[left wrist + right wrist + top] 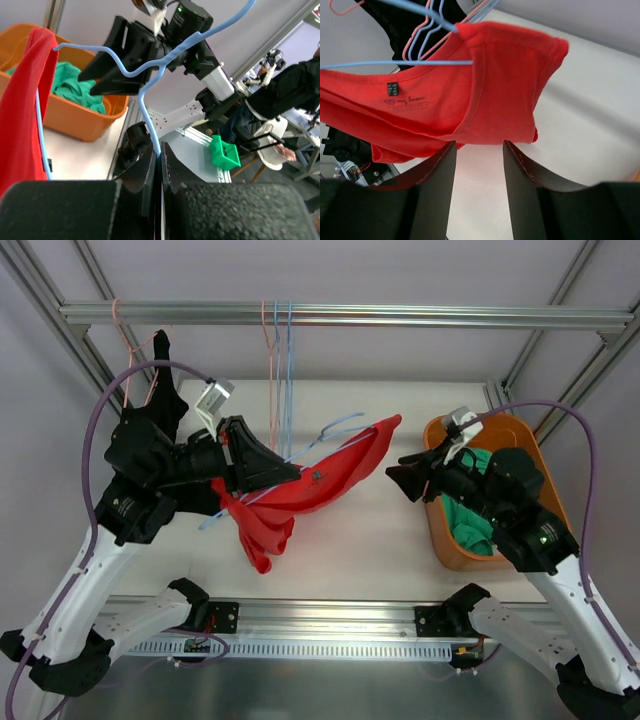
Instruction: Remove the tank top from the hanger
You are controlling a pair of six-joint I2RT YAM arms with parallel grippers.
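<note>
The tank top is plain coral red — just a tiny dark printed label inside the neck. Light blue hanger, orange bin with green cloth in it, white worktop.

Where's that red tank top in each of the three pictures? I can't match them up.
Top view: tank top in the centre.
Left wrist view: tank top down the left edge.
Right wrist view: tank top fills the upper middle.
Shared landmark: the blue hanger running through it, seen in all three.
</note>
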